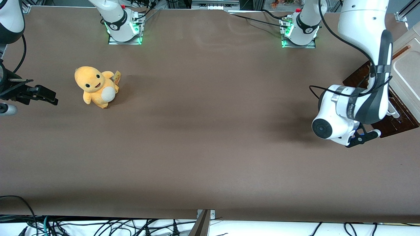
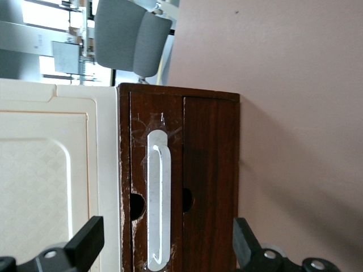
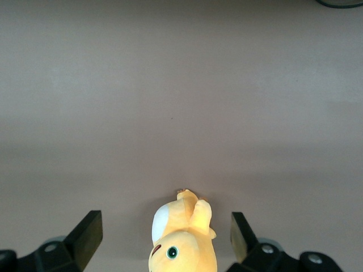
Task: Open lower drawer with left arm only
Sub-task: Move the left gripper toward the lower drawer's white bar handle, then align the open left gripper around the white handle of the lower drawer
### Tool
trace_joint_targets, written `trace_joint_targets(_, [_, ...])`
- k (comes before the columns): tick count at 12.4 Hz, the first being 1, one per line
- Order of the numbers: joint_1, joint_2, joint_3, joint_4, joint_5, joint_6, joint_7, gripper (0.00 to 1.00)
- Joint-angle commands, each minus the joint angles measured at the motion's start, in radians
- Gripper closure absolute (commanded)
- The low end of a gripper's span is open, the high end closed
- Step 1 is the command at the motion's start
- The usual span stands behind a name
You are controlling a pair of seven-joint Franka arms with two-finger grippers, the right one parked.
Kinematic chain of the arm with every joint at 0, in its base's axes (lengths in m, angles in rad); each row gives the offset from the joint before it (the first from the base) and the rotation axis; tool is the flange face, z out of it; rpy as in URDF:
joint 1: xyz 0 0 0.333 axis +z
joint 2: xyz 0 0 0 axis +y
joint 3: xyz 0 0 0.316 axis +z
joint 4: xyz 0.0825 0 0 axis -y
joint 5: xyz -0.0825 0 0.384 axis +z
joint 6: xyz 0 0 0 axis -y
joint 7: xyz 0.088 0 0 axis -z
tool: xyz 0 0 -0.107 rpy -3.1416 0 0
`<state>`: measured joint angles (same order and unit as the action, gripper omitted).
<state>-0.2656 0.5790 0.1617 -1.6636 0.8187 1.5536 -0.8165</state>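
Note:
The small cream-white cabinet [image 1: 408,70] stands at the working arm's end of the table. The lower drawer [image 2: 139,164] has a dark brown wooden front and a white bar handle [image 2: 159,198]; it sits flush and shut. A second dark brown panel [image 2: 211,170] lies between it and the table. The dark front also shows in the front view [image 1: 402,123]. The left arm [image 1: 364,98] reaches down in front of the cabinet. Its black gripper [image 1: 364,137] [image 2: 167,229] is open and empty. It faces the handle from a short distance, with one fingertip [image 2: 91,232] showing on each side of the handle line and neither touching anything.
A yellow plush toy [image 1: 96,86] sits on the brown table [image 1: 210,141] toward the parked arm's end, and shows in the right wrist view [image 3: 181,243]. A grey chair [image 2: 133,37] stands off the table past the cabinet.

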Motion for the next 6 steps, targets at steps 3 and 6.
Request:
trace_joint_targets(3, [0.041,-0.008,0.001,-0.079,0.088,0.063,-0.078,0.00])
trace_joint_targets(6, [0.063,-0.008,0.001,-0.133,0.142,0.100,-0.136,0.00])
